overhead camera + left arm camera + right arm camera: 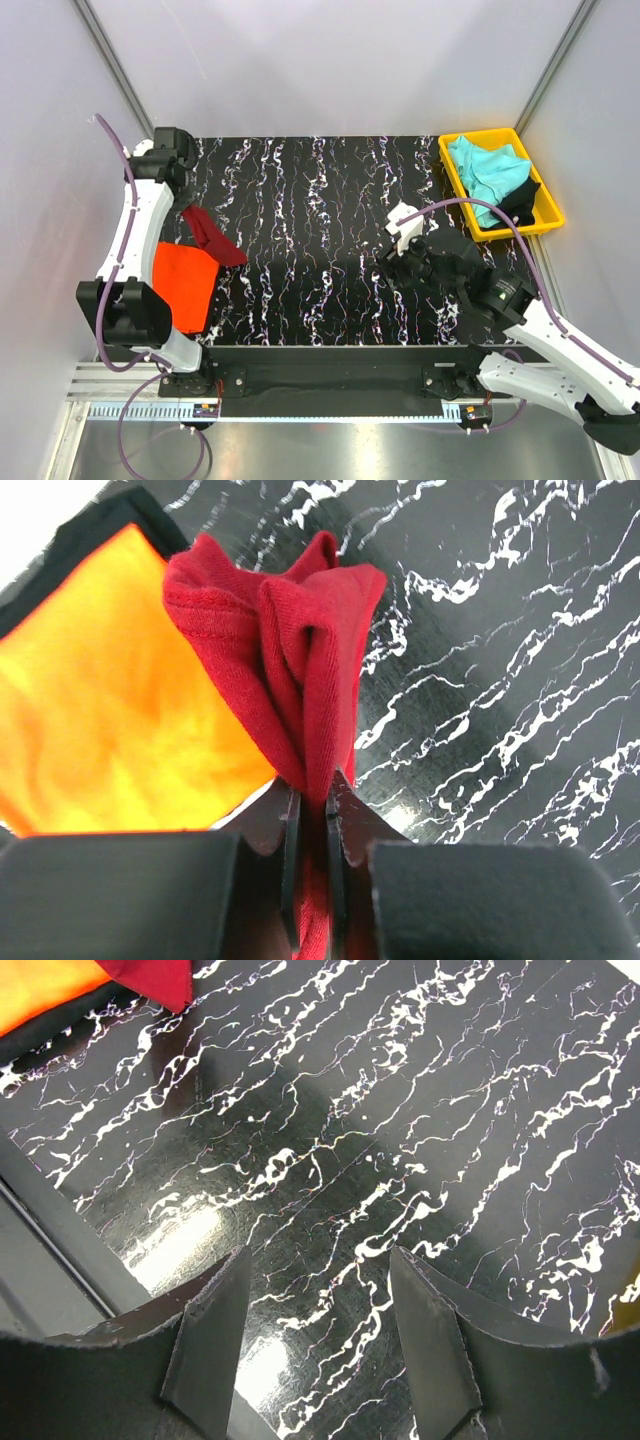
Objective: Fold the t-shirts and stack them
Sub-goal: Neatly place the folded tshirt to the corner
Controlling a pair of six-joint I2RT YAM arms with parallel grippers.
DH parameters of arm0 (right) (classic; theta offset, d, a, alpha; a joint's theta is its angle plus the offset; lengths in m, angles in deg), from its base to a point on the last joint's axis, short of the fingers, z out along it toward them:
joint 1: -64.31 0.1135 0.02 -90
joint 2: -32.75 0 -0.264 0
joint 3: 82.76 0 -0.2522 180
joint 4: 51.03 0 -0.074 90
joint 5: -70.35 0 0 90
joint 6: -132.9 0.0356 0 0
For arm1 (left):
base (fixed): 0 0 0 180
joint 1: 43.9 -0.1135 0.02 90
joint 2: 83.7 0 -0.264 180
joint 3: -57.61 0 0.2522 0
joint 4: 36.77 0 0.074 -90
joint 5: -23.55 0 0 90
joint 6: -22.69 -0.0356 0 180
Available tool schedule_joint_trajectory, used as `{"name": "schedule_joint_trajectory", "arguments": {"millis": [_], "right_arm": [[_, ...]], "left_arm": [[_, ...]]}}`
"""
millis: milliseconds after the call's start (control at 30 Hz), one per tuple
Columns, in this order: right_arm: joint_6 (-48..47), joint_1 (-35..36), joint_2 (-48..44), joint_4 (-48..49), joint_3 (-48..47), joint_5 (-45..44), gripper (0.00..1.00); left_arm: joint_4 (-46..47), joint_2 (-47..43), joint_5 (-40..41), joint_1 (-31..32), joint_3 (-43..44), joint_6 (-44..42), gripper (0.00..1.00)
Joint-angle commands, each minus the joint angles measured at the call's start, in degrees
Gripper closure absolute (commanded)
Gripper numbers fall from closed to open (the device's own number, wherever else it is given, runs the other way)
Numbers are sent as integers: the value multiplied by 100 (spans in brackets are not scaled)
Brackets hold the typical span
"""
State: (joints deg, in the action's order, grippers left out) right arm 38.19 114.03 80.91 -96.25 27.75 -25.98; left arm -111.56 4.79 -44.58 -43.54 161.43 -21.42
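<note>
My left gripper (312,795) is shut on a bunched fold of the dark red t-shirt (290,650). In the top view the shirt (212,240) hangs from that gripper (190,216) and trails onto the table's left side. Right beside it lies the folded orange t-shirt (182,285), also in the left wrist view (110,710), with a plain black cloth edge (100,520) showing under it. A turquoise t-shirt (488,168) and a black one (520,200) lie in the yellow tray. My right gripper (392,262) hovers open over bare marbled table right of centre, nothing between its fingers (212,1330).
The yellow tray (545,190) stands at the back right corner. The black marbled tabletop (310,250) stretches between the two arms. A metal rail (330,410) runs along the near edge. White walls enclose the table on three sides.
</note>
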Motion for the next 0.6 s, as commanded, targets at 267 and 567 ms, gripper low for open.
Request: {"name": "schedule_joint_trajectory", "arguments": {"millis": [267,567], "right_arm": [[49,-23,-211,-9,-123,158,36],[5,-23,-228,-18,-62,132,36]], "left_arm": [[-119,-183,327,-467,872,-344,100],[-286,-315,336,-633,812,-546,100]]}}
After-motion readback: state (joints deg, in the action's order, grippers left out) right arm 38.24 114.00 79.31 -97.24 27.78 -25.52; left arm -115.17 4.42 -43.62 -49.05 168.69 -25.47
